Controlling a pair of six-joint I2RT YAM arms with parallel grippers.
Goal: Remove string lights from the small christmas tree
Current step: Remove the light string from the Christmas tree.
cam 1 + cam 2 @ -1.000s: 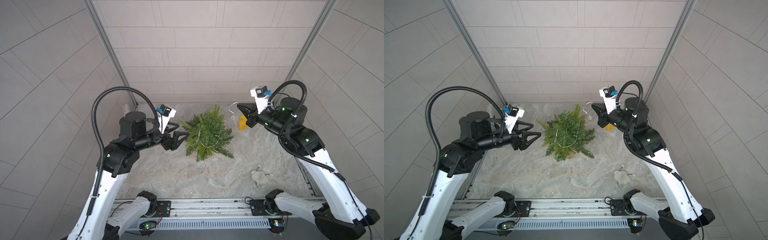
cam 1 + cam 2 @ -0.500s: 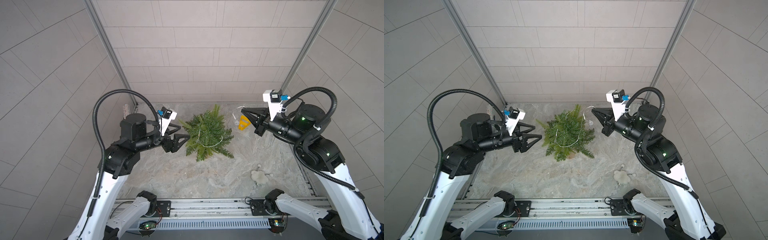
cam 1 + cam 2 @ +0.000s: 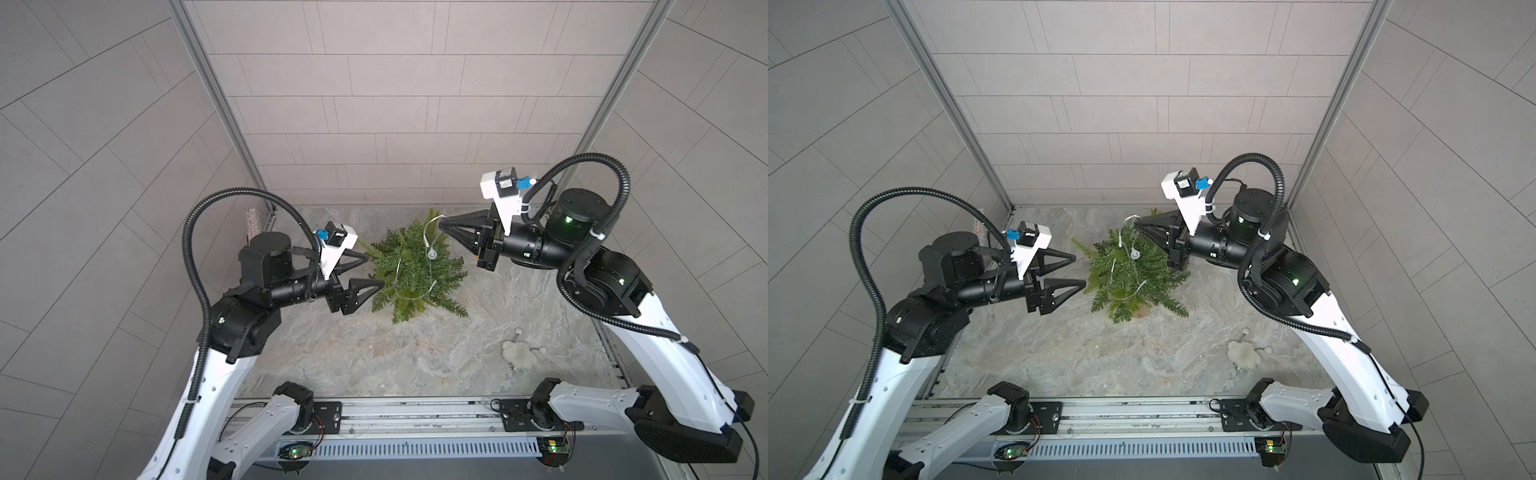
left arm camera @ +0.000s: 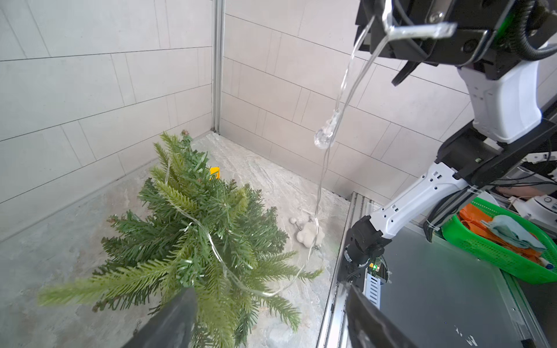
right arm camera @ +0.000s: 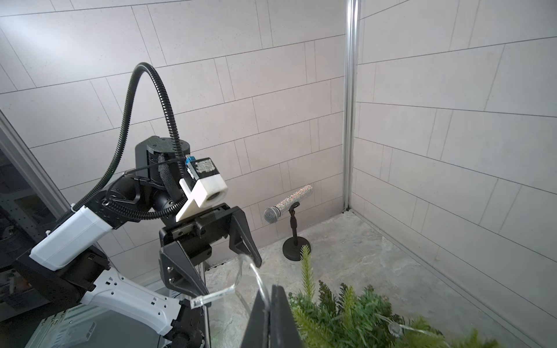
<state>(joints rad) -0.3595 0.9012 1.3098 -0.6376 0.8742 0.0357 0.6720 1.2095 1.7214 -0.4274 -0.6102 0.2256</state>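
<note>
Right jaws pinched the thin silvery string lights (image 3: 432, 254) with clear bulbs above the small green needle-branched christmas tree (image 3: 415, 277); my left jaws gaped open just beside it.

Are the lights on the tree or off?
Mostly on: string lights loop around the small christmas tree; one end pinched in the right gripper.
</note>
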